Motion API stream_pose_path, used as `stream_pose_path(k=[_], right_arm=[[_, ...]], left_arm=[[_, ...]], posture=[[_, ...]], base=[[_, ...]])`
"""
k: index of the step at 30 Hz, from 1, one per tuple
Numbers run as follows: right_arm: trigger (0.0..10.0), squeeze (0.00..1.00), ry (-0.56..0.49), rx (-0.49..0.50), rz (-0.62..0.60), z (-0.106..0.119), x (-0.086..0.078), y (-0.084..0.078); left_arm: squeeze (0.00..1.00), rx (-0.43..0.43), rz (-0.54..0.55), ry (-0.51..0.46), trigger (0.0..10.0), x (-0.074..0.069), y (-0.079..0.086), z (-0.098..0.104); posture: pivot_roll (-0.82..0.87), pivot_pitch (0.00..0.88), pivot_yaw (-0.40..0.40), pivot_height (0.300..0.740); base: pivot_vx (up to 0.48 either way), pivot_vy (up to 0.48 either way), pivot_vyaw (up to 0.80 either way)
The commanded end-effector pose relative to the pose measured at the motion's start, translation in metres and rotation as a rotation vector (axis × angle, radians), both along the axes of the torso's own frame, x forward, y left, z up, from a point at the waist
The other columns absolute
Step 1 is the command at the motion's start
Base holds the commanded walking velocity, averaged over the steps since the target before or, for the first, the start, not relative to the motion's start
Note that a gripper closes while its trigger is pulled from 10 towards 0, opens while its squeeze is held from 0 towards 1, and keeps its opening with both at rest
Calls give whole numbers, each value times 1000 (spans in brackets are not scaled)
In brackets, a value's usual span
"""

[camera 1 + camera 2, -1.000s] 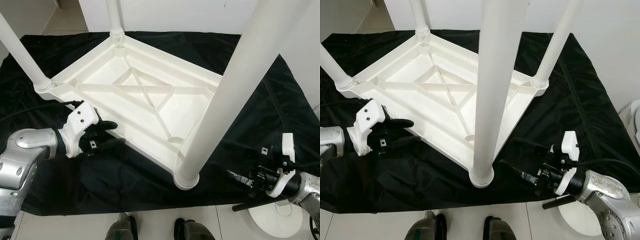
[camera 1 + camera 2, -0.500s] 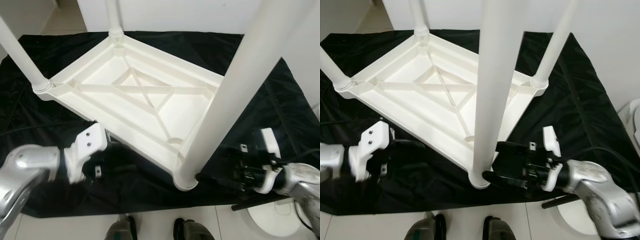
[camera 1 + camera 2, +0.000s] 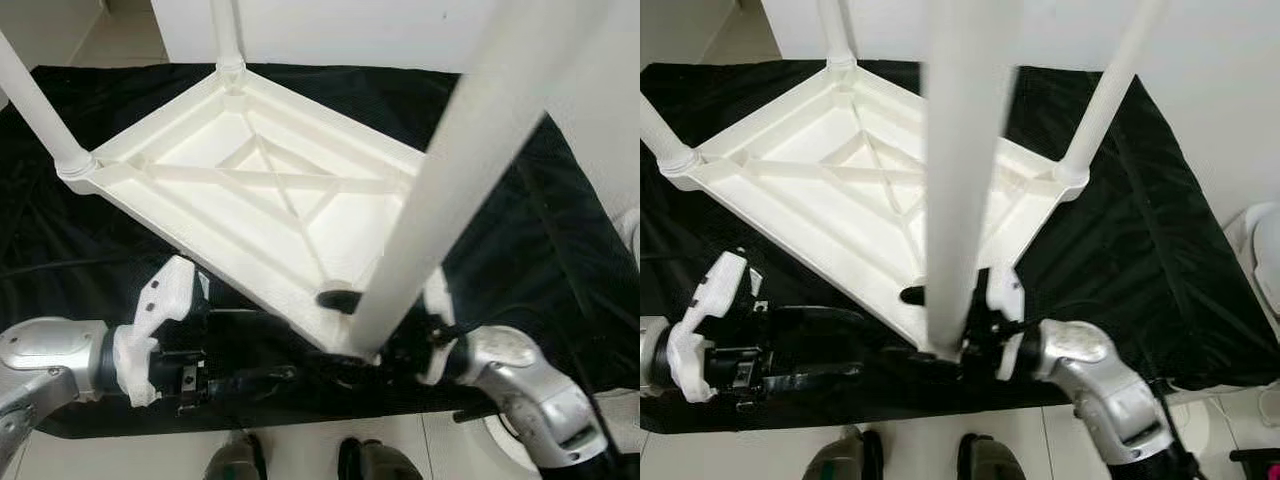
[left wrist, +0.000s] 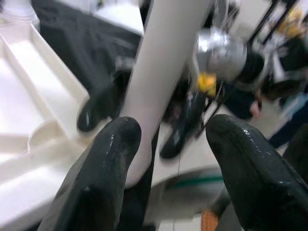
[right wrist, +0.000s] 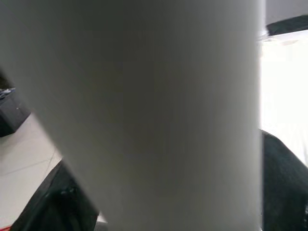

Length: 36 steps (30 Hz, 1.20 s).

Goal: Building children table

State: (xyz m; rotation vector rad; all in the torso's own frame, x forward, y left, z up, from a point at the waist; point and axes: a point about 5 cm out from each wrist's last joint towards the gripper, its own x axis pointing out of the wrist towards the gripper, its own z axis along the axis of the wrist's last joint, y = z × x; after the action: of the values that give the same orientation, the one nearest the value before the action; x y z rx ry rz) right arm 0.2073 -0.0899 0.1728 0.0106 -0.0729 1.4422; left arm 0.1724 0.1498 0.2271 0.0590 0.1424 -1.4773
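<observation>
A white children's table [image 3: 250,170] lies upside down on a black cloth [image 3: 560,230], with its legs pointing up. The near leg [image 3: 450,170] rises from the front corner and looks blurred. My right gripper [image 3: 930,330] is at that leg's base, one black finger on each side, still open around it. The leg [image 5: 144,96] sits close between those fingers in the right wrist view. My left gripper [image 3: 265,345] hovers low by the table's front edge, open, its fingers [image 4: 115,159] aimed at the same leg [image 4: 163,72].
The other legs stand at the far left [image 3: 40,110], back [image 3: 225,30] and right [image 3: 1110,90] corners. My feet [image 3: 235,460] are on the tiled floor at the cloth's front edge. A white round object [image 3: 1260,230] sits at the far right. A white wall runs behind.
My right gripper swung left from the floor side to the near leg's base and came around it, still open. My left gripper rose and moved right along the table's front edge.
</observation>
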Motion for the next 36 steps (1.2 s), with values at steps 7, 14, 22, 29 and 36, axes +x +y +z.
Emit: stream_pose_path(k=[7, 14, 22, 29, 36], right_arm=[[10000, 0, -31, 3, 21, -4, 6, 20], [10000, 0, -77, 28, -30, -4, 22, 40], [10000, 0, -105, 74, -70, -1, 37, 64], [10000, 0, -131, 101, -112, 1, 53, 86], [10000, 0, -118, 125, -77, -3, 48, 101]], left_arm=[[0, -14, -35, 39, 10000, -13, -2, 0], [0, -13, -32, 41, 10000, -17, 0, 5], [0, -21, -38, 50, 10000, -20, 1, 9], [0, -27, -53, 61, 10000, -24, -3, 7], [0, -9, -40, 79, 10000, -32, 4, 4]], posture=[[30, 169, -13, 740], [34, 171, -8, 740], [33, 172, -8, 740], [42, 173, -14, 740], [46, 179, -19, 740]], base=[[0, 0, 0], [0, 0, 0], [0, 0, 0], [0, 0, 0], [0, 0, 0]])
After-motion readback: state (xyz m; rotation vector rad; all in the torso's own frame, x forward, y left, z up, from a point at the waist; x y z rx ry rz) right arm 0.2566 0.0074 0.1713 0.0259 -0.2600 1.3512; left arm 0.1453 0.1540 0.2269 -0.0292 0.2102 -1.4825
